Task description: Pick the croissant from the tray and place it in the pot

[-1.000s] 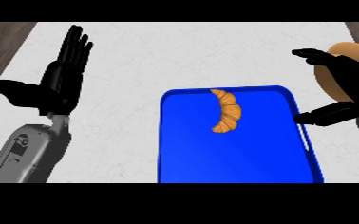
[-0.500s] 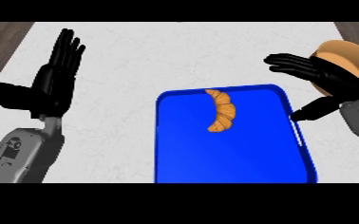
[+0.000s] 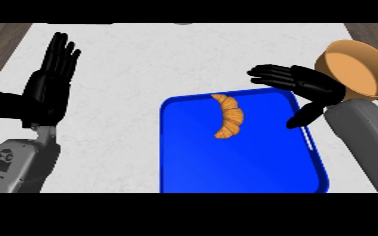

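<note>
The right hand [image 3: 304, 86] is hovering open, fingers spread and holding nothing, over the far right corner of the blue tray [image 3: 236, 170]. The croissant [image 3: 229, 116] is lying in the tray's far half, left of that hand and apart from it, with bare tray around it. The pot [image 3: 353, 71] is sitting just right of the hand and is cut off by the view's edge. The left hand [image 3: 48, 87] is resting open, fingers up, at the left.

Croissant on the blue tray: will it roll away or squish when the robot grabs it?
Probably no rolling: the croissant is curved and lies flat on the tray. It looks small beside the right hand, so likely light. Its thin ends might break if pinched; the thick middle seems safer.
</note>
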`<action>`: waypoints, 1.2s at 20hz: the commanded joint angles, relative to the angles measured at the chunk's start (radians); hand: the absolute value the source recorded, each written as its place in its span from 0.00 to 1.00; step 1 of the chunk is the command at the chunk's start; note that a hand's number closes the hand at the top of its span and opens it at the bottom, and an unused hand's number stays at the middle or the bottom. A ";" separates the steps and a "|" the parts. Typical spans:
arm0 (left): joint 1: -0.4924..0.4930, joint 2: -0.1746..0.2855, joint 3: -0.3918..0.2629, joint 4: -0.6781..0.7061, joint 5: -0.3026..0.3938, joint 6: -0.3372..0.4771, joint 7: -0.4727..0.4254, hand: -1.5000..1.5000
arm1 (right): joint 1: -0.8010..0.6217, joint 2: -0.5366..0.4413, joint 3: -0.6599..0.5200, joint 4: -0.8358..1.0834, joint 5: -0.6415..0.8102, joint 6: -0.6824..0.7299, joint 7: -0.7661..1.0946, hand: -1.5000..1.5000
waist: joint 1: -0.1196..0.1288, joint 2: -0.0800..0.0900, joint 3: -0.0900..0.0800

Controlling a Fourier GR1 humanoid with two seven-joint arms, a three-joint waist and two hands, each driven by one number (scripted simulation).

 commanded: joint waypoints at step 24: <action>-0.039 -0.111 0.088 -0.010 -0.110 -0.069 0.079 0.50 | 0.013 0.315 -0.034 0.125 0.332 -0.137 0.105 0.00 | -0.008 -0.001 0.000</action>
